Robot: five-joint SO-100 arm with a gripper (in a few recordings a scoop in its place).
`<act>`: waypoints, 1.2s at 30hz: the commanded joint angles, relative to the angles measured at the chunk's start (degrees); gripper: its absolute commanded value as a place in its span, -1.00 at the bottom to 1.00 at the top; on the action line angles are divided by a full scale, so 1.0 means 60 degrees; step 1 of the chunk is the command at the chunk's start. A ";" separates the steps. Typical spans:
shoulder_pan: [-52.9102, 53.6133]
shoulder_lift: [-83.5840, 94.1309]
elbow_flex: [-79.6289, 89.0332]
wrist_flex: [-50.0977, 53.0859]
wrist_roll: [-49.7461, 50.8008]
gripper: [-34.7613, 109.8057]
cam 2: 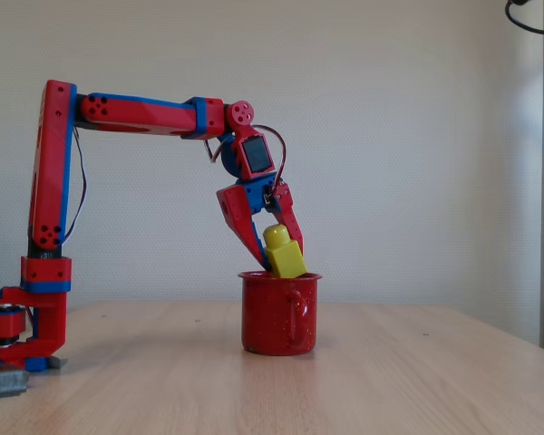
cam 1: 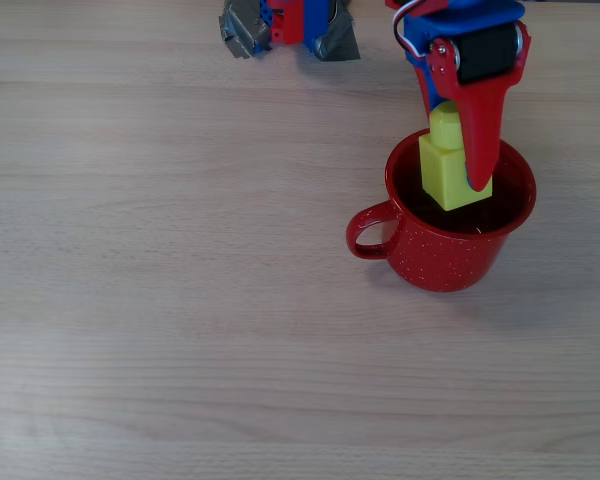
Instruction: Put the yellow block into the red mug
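Observation:
The red mug [cam 1: 445, 258] stands upright on the wooden table, its handle pointing left in the overhead view. My gripper [cam 1: 458, 172] reaches down over its opening and is shut on the yellow block [cam 1: 442, 168]. One red pointed finger [cam 1: 483, 130] lies across the block's right side. In the fixed view the yellow block [cam 2: 284, 255] is tilted, stud up, between the fingers of the gripper [cam 2: 281, 262]. Its lower end dips just below the rim of the red mug [cam 2: 276, 319], while most of it stands above the rim.
The arm's base [cam 1: 290, 22] is fixed at the table's far edge with grey clamps [cam 1: 242, 32] beside it. In the fixed view the base [cam 2: 23, 326] stands far left. Bare wooden table [cam 1: 180, 300] stretches left of and in front of the mug.

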 commanded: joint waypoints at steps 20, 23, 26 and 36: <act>0.0088 0.0308 -0.0703 -0.0205 -0.0234 -0.12; 0.0132 0.0337 -0.0703 -0.0190 -0.0264 -0.13; 0.0146 0.0396 -0.0688 -0.0190 -0.0308 -0.15; 0.0293 0.0776 -0.0850 -0.0220 -0.0234 -0.52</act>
